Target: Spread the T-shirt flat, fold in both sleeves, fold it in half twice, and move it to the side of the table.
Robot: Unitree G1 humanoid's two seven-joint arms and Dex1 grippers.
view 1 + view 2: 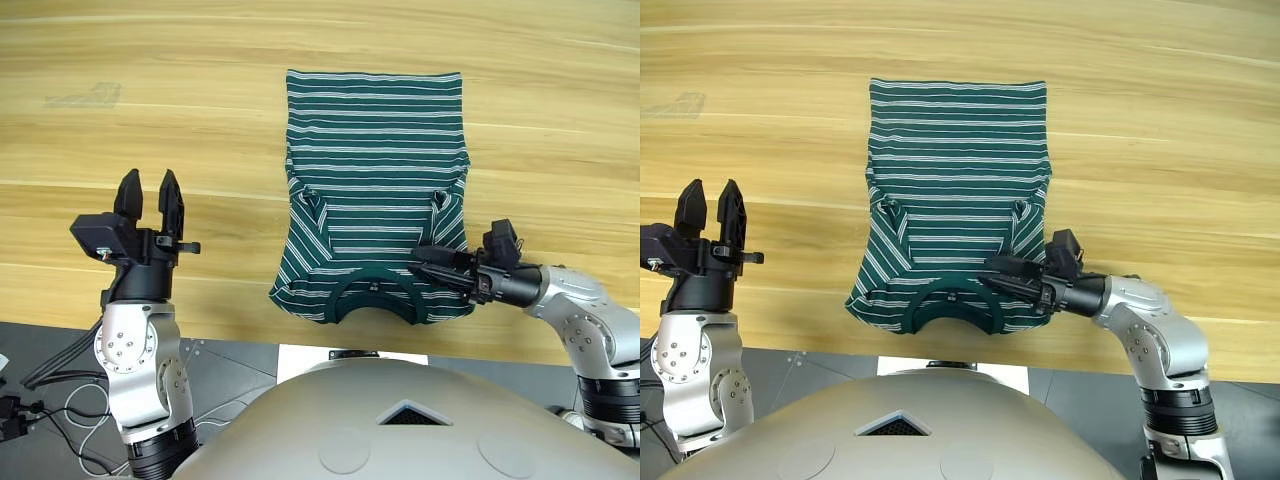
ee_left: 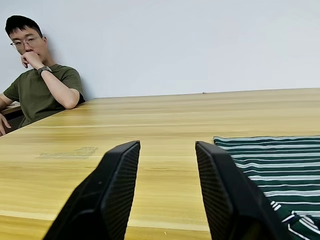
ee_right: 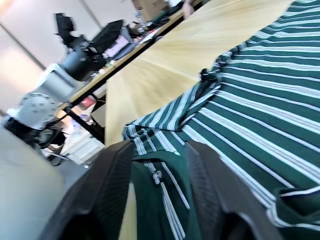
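One T-shirt [image 1: 375, 170] lies on the worktop [image 1: 150, 120], roughly in the middle. Its collar [image 1: 375, 290] points toward the robot and its hem lies at the far side. Two sleeves [image 1: 305, 230] are already folded in over the body, so the halving folds look like the step in hand.

Two hands are in play. The right hand [image 1: 428, 262] is moving above the collar end, over the shirt's right shoulder. Its fingers [image 3: 117, 190] are parted with striped cloth showing between them, so nothing is gripped yet. The left hand [image 1: 149, 190] is held up well to the left of the shirt, its fingers spread and empty.

Several things could go wrong. If the right hand pinches only the top layer, the tucked sleeve may pull loose and undo that fold. Lifting the collar end from one corner alone, with the left hand so far off, would likely skew the fold and leave the edges uneven. The collar end also lies near the worktop's front edge, so a drag toward the robot could slide cloth over it.
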